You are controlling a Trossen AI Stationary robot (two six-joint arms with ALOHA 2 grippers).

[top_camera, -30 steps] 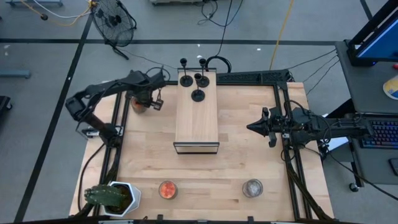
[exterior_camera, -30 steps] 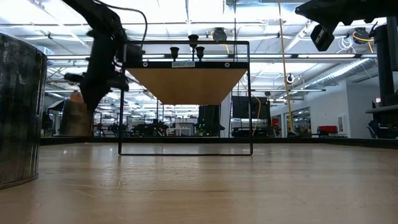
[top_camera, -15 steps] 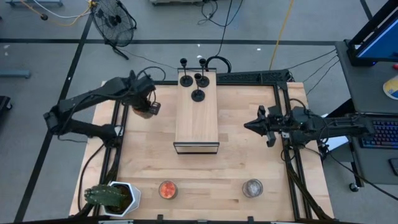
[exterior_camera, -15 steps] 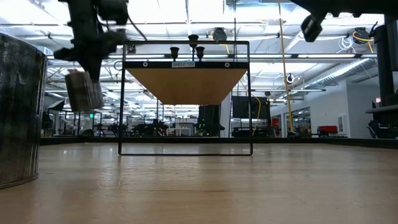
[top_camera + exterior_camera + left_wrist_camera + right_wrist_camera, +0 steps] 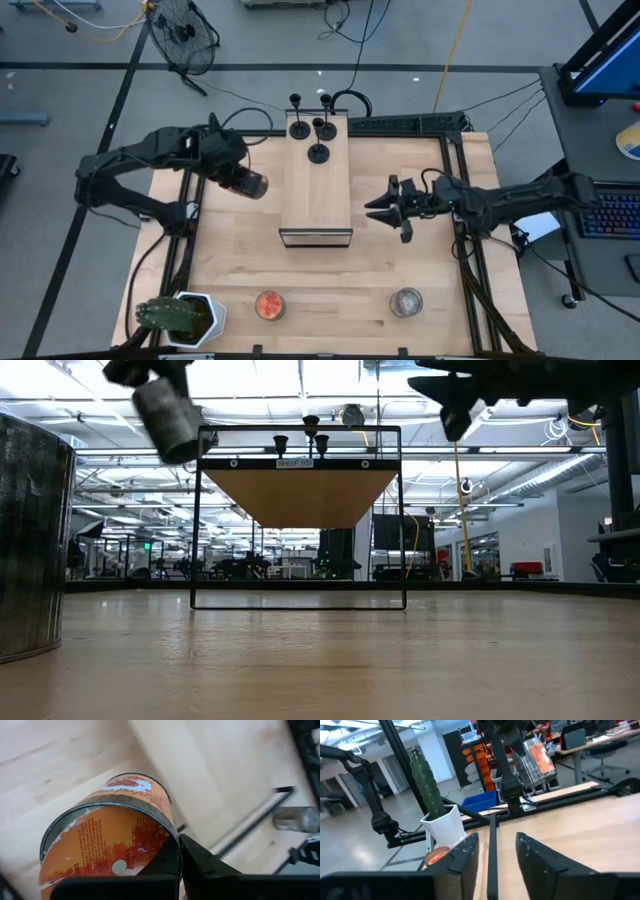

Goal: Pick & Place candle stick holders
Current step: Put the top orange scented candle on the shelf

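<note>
Several small black candle stick holders (image 5: 318,152) stand on their disc bases at the far end of the wooden shelf box (image 5: 317,195). They also show on its top in the low view (image 5: 311,426). My left gripper (image 5: 232,170) is shut on an orange-labelled tin can (image 5: 250,185), held high left of the box, also seen in the low view (image 5: 168,420). My right gripper (image 5: 385,208) is open and empty, in the air right of the box, its fingers (image 5: 492,855) pointing toward the table's left. My left gripper holds the tin can near one end; one finger (image 5: 200,865) lies against the can's wall (image 5: 162,840), and the other is on the wall's other side. The can is lifted clear of the table and tilted.
A cactus in a white pot (image 5: 180,315) stands at the near left corner. An orange jar (image 5: 269,304) and a grey jar (image 5: 405,301) stand near the table's near edge. Black frame rails (image 5: 455,180) run along the table's left, right and far sides.
My left gripper has lifted the can off the table at the far left, carried it up and toward the wooden box, and tipped it partway from upright. My right gripper has gone toward the table's left, closer to the box.
</note>
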